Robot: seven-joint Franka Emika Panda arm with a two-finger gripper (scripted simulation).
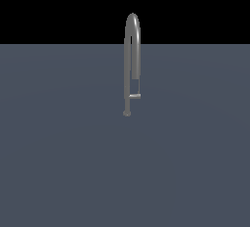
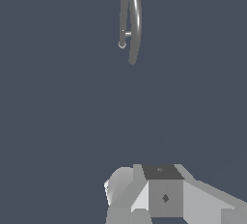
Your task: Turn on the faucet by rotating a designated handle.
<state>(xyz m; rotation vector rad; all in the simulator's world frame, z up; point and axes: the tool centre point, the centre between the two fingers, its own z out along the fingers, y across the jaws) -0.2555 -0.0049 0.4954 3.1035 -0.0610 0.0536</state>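
Tall thin grey metallic arched faucet (image 1: 132,50) upright on flat slate-blue floor (image 1: 58,162), short light-grey bar handle (image 1: 135,96) low; black backdrop (image 1: 49,6). Gripper (image 2: 164,196) state unclear.

no text, label, brand, number or sign can be read in either view. the faucet (image 1: 132,64) is plain grey metal with no markings, and the grey surface (image 1: 58,162) it stands on is bare of any writing. in the wrist view the robot body (image 2: 164,194) shows two small dark diamond-shaped marks on its faces, but these are not letters or numerals.
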